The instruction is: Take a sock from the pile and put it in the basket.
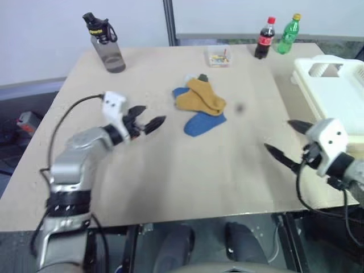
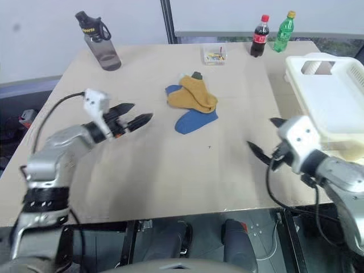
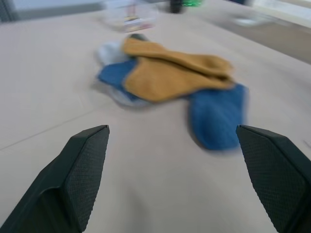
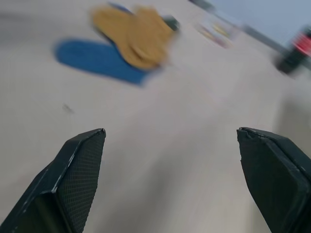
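- The right gripper point(image 2: 263, 138) is hovering nearest the table's front edge, on the right side, with its two black fingers spread wide and nothing between them.
- The left gripper point(image 1: 147, 118) is hanging over the table point(image 1: 170, 176) a little farther in, on the left, pointing toward the pile; its fingers are likewise standing fully apart and holding nothing.
- The pile point(image 1: 199, 102) is lying near the middle of the table, beyond both grippers and apart from each. Mustard-yellow socks point(image 3: 170, 73) are overlapping on top; a blue sock point(image 3: 216, 114) is sticking out flat toward the front, with a pale grey one and a dark green one partly showing underneath.
- The socks are looking light, soft and limp: a pinched sock will likely be drooping and may be dragging a neighbour along.
- The recommended hold is a pinch on a raised fold of the top yellow sock, or on the free end of the blue sock, where no other sock is overlapping.
- The basket point(image 2: 335, 102) is sitting at the table's right edge, well apart from the pile, its opening facing up.
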`<state>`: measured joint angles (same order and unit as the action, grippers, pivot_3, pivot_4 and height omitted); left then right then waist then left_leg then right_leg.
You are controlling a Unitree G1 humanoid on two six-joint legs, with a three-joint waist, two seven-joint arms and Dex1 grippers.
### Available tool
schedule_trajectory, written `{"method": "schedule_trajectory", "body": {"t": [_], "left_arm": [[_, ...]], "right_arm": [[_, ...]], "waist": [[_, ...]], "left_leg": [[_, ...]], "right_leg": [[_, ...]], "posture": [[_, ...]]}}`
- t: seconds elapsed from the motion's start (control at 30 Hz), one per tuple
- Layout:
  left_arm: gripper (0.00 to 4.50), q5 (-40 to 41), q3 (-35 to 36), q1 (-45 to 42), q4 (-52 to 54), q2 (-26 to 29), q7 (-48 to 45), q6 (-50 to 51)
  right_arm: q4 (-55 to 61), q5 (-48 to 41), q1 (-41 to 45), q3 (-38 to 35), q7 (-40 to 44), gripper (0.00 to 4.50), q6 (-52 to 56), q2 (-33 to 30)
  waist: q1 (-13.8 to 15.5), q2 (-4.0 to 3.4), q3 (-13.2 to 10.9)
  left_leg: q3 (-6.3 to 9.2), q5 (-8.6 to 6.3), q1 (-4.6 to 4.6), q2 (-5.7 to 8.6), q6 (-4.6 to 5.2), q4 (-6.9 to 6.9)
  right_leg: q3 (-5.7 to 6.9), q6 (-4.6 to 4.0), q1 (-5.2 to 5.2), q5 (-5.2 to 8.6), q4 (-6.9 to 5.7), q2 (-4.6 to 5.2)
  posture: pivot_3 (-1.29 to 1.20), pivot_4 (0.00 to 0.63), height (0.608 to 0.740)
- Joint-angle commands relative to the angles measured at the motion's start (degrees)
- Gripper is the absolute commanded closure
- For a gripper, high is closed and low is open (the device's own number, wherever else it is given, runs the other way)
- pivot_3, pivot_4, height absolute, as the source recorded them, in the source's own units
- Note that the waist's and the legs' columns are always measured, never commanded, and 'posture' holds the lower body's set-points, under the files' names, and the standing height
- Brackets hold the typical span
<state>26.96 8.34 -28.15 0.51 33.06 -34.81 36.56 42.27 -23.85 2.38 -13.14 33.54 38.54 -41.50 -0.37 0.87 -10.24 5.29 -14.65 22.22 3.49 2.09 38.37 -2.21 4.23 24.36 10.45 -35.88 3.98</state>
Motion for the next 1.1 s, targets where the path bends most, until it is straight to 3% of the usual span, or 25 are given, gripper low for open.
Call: {"method": "schedule_trajectory", "body": {"t": [0.03, 0.23, 0.43, 0.57, 0.83, 0.97, 1.07, 1.1], "left_arm": [[0.04, -5.21, -3.48, -6.94, -8.16, -6.81, 8.04, -0.38], [0.04, -10.61, -4.21, -14.25, -20.94, -16.94, 16.26, -6.98], [0.04, -10.32, -3.28, -16.31, -22.41, -20.4, 15.64, -11.2], [0.04, -10.23, -5.68, -12.37, -15.07, -18.1, 8.38, -13.33], [0.04, -9.97, -5.54, -12.6, -13.88, -19.06, 7.8, -12.71], [0.04, -6.88, -4.3, -5.67, -2.68, -14.03, 3.06, -9.57], [0.0, -3.81, -2.74, 0.42, 4.4, -9.5, -2.69, -10.96], [0.0, -2.68, -2.05, 1.93, 6.4, -8.01, -3.99, -10.23]], "right_arm": [[-3.48, 3.61, 6.6, 6.83, -2.09, 0.0, -1.23, 1.29], [-10.27, 9.43, 14.29, 13.11, -5.85, 0.0, -4.51, 5.66], [-16.65, 13.47, 18.58, 15.85, -8.89, 0.0, -6.56, 10.52], [-31.79, 16.37, 27.8, 17.03, -11.62, 0.0, -9.94, 15.96], [-48.84, 20.11, 36.96, 20.67, -9.06, 0.0, -19.74, 21.12], [-61.85, 22.23, 42.56, 23.13, -7.11, 0.0, -27.44, 24.6], [-72.72, 24.47, 47.03, 24.93, -6.03, 0.91, -34.0, 27.64], [-75.94, 25.41, 48.3, 25.52, -5.66, 0.91, -36.1, 28.44]], "waist": [[-0.04, 0.0, 0.0], [-0.25, 0.03, -0.02], [-0.28, 0.03, -0.01], [-0.74, 0.01, -0.01], [-0.45, 0.0, -0.01], [-1.88, -0.01, 0.0], [-2.48, -0.01, 0.0], [-2.62, -0.01, 0.0]], "left_leg": [[-0.02, 0.0, -0.11, 0.02, 0.0, -0.01], [-0.03, 0.15, -0.07, 0.13, -0.27, -0.07], [-0.11, 0.16, 0.64, 0.15, -0.31, -0.08], [-0.27, 0.16, 0.65, 0.18, -0.31, -0.1], [-0.19, 0.16, 0.64, 0.22, -0.3, -0.12], [-0.24, 0.16, 0.63, 0.18, -0.31, -0.2], [-0.33, 0.16, 0.62, 0.11, -0.31, -0.29], [-0.37, 0.16, 0.63, 0.1, -0.32, -0.31]], "right_leg": [[-0.01, -0.01, -0.1, 0.0, 0.01, 0.01], [-0.08, -0.01, -0.03, 0.0, 0.05, 0.07], [-0.2, -0.03, 0.75, -0.03, -0.05, 0.11], [-0.36, -0.02, 0.82, -0.04, -0.08, 0.09], [-0.31, -0.02, 0.8, -0.05, -0.08, 0.11], [-0.38, -0.02, 0.88, -0.05, -0.12, 0.08], [-0.48, -0.03, 0.99, -0.05, -0.16, 0.05], [-0.53, -0.03, 1.05, -0.05, -0.19, 0.03]], "posture": [[0.0, 0.15, 0.74], [0.0, 0.15, 0.74], [0.0, 0.15, 0.74], [0.0, 0.15, 0.74], [0.0, 0.15, 0.74], [0.0, 0.15, 0.74], [0.0, 0.15, 0.74], [0.0, 0.15, 0.74]]}}
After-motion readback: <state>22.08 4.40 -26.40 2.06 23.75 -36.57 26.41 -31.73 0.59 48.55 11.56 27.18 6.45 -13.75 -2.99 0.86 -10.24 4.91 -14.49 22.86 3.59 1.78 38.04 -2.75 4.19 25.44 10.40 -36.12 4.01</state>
